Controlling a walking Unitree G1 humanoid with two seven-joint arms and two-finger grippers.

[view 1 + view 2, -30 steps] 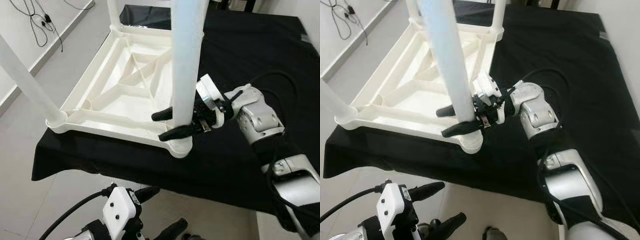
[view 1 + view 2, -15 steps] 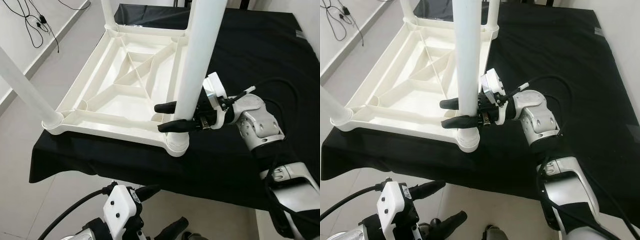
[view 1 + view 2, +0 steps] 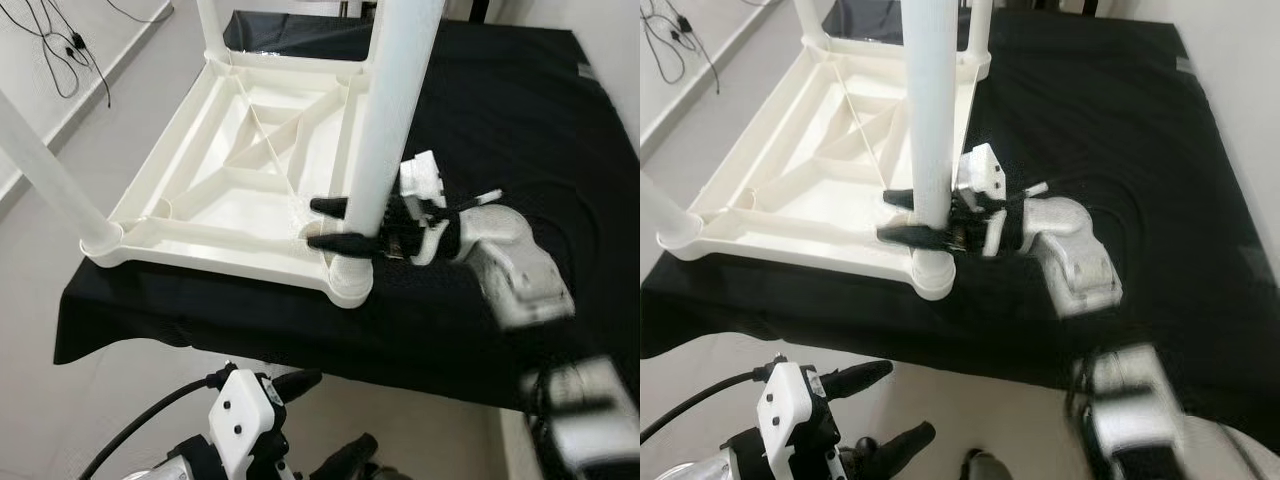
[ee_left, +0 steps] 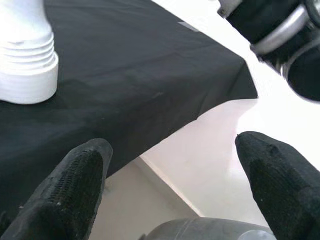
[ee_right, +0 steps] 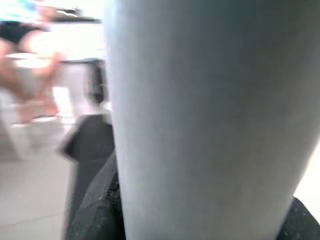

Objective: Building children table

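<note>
Two robot hands are in view. Nearest the camera, low at the bottom edge, the left hand (image 3: 315, 420) hangs below the worktop's front edge, over pale floor, its two black fingers (image 4: 75, 185) spread wide apart and holding nothing. Beyond it, a black cloth (image 3: 500, 130) covers the worktop and drapes over the near edge.

On the cloth lies the white plastic children's table (image 3: 235, 175), turned upside down so its ribbed underside faces up. Its near right corner sits close to the cloth's front edge. From that corner socket (image 3: 348, 282) a thick white table leg (image 3: 395, 100) rises upright and runs out of the top of the picture. The right hand (image 3: 345, 225) reaches in from the right, arm blurred, with one black finger on each side of this leg just above the socket, closed around it and gripping it. The right wrist view shows the leg's pale surface pressed close between the fingers.

Another leg (image 3: 45, 165) stands in the near left corner, leaning out to the left. A third leg (image 3: 210, 28) rises at the far left corner. Farther left, black cables (image 3: 60, 55) hang against the light wall.
</note>
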